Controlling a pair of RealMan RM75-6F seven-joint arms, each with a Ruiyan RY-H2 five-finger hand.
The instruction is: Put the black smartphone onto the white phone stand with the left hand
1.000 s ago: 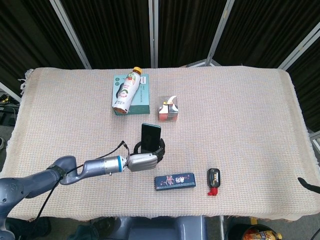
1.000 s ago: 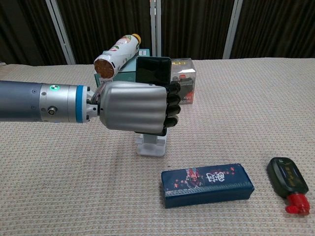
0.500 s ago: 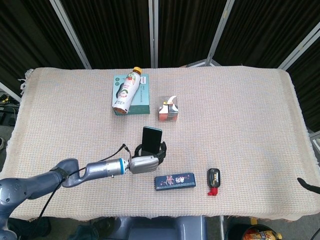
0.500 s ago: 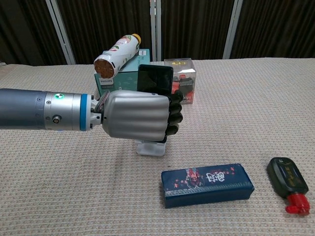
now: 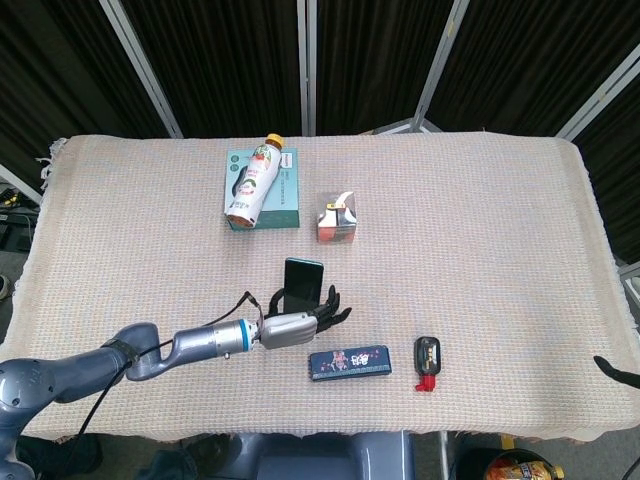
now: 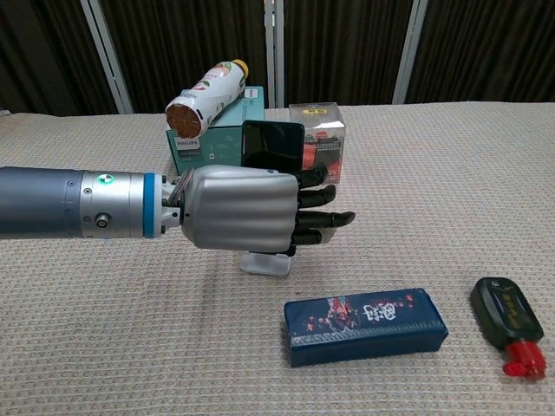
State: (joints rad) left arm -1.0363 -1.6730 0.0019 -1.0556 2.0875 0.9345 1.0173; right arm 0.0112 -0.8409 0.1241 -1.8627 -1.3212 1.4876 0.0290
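The black smartphone (image 6: 273,143) stands upright, its lower part hidden behind my left hand (image 6: 251,208). Below the hand shows the base of the white phone stand (image 6: 264,263). The fingers (image 6: 329,217) are stretched out to the right, away from the phone, and hold nothing that I can see. In the head view the smartphone (image 5: 303,276) rises just beyond the left hand (image 5: 298,326) at the table's front middle. The stand's upper part and the phone's contact with it are hidden. The head view shows part of my right hand at the right edge.
A teal box (image 5: 285,205) with a bottle (image 5: 252,180) lying on it sits at the back. A small cube box (image 5: 338,216) is right of it. A dark blue case (image 6: 364,325) lies just front-right of the stand, and a black and red gadget (image 6: 510,328) further right.
The left hand's fingers have uncurled from around the phone and now point right. The hand has sunk slightly, and the phone stays upright over the stand.
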